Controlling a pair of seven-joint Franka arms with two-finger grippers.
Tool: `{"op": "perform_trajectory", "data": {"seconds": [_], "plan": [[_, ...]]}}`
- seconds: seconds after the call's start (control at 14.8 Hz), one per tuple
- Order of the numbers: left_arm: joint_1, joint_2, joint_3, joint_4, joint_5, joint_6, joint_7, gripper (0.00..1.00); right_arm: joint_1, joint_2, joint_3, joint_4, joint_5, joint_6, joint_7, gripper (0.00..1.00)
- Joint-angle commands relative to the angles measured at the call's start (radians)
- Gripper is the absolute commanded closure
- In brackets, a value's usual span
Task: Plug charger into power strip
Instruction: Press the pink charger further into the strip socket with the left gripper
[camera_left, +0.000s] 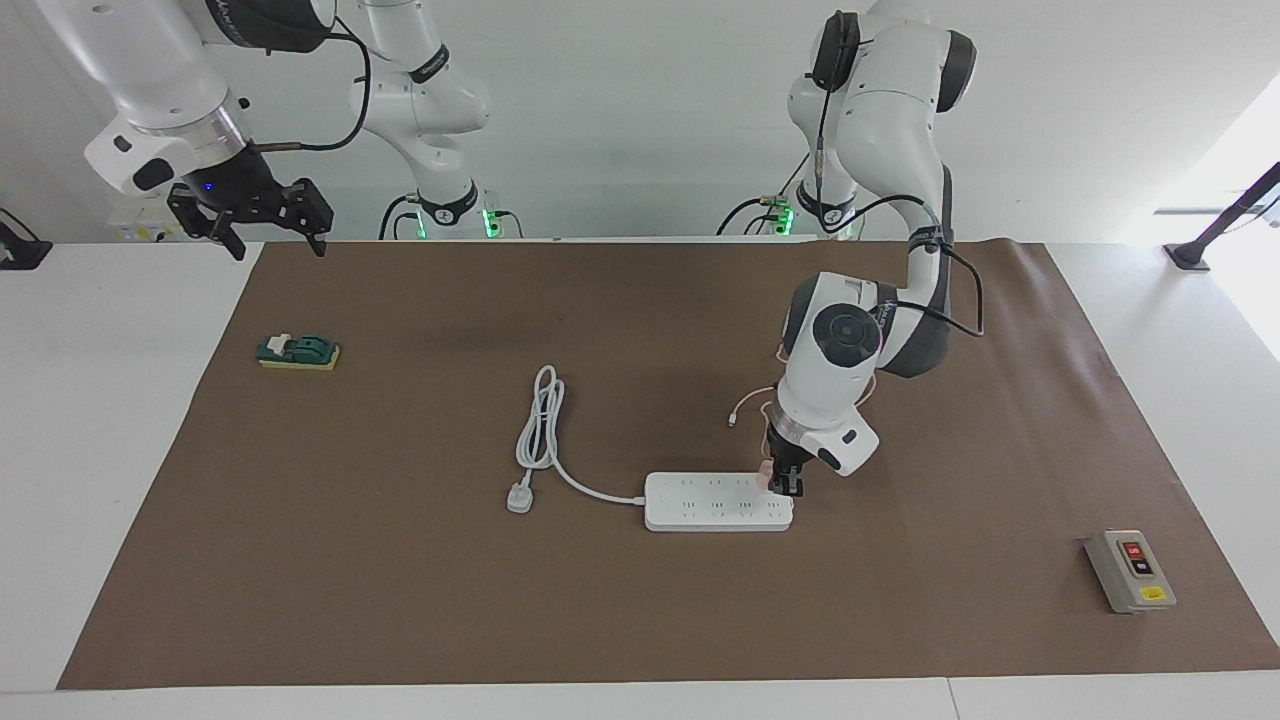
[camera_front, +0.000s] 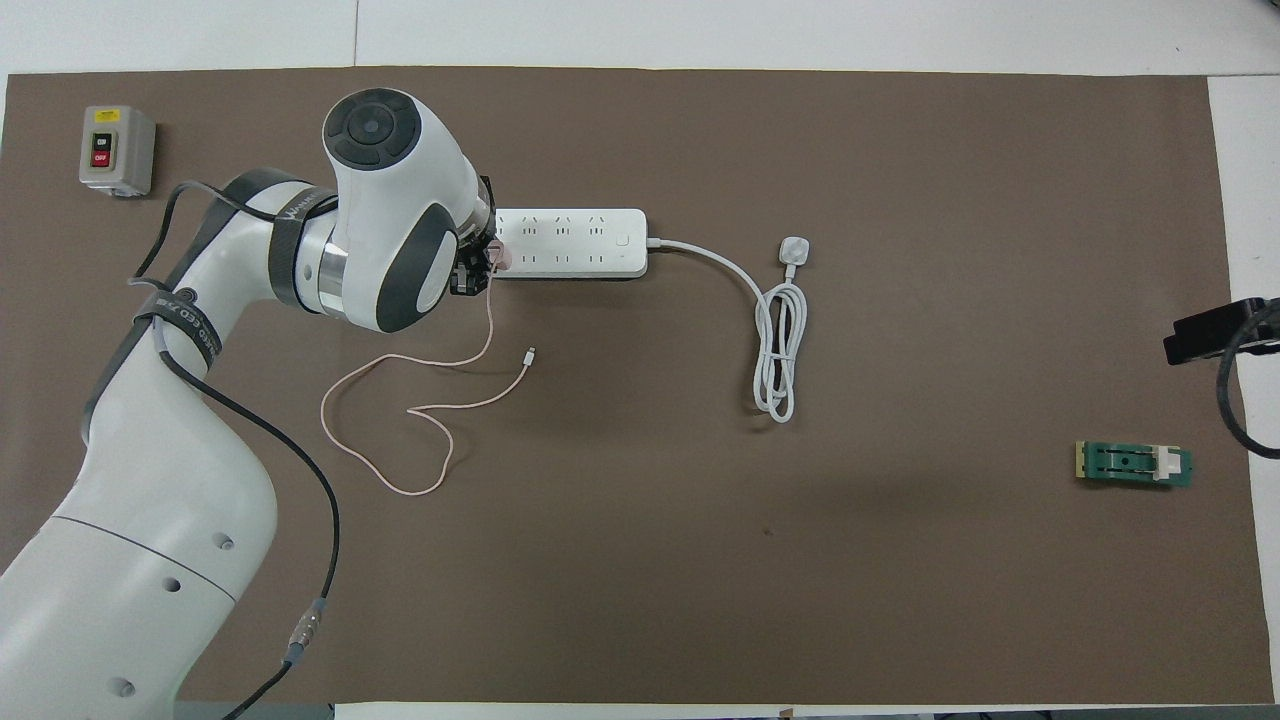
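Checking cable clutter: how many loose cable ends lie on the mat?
2. The white plug of the power strip lies beside its coiled cord, toward the right arm's end. The pink cable's small connector lies nearer the robots than the strip.

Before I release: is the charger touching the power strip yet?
Touching. In the facing view the left end effector, shut on the charger, holds it down on the power strip at its end toward the left arm; no gap shows.
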Motion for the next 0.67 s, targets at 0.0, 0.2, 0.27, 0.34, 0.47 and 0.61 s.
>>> {"op": "perform_trajectory", "data": {"seconds": [0.0,0.2,0.27,0.34,0.47,0.61], "plan": [[-0.002,0.062,0.02,0.037,0.042,-0.016,0.035,1.0,-0.005,-0.024,0.005,-0.026,-0.02,-0.003,-0.017,0.0],[-0.019,0.06,0.023,0.041,0.07,-0.013,0.034,1.0,-0.005,-0.024,0.005,-0.026,-0.02,-0.003,-0.017,0.0],[-0.019,0.059,0.023,0.042,0.073,-0.011,0.034,1.0,-0.005,-0.024,0.005,-0.026,-0.02,-0.003,-0.017,0.0],[-0.017,0.057,0.023,0.045,0.074,-0.011,0.037,1.0,-0.005,-0.024,0.005,-0.026,-0.02,-0.003,-0.017,0.0],[-0.013,0.051,0.022,0.059,0.073,-0.018,0.035,0.3,-0.005,-0.024,0.005,-0.026,-0.02,-0.003,-0.017,0.0],[-0.008,0.034,0.023,0.064,0.071,-0.037,0.035,0.0,-0.005,-0.024,0.005,-0.026,-0.02,-0.003,-0.017,0.0]]}}
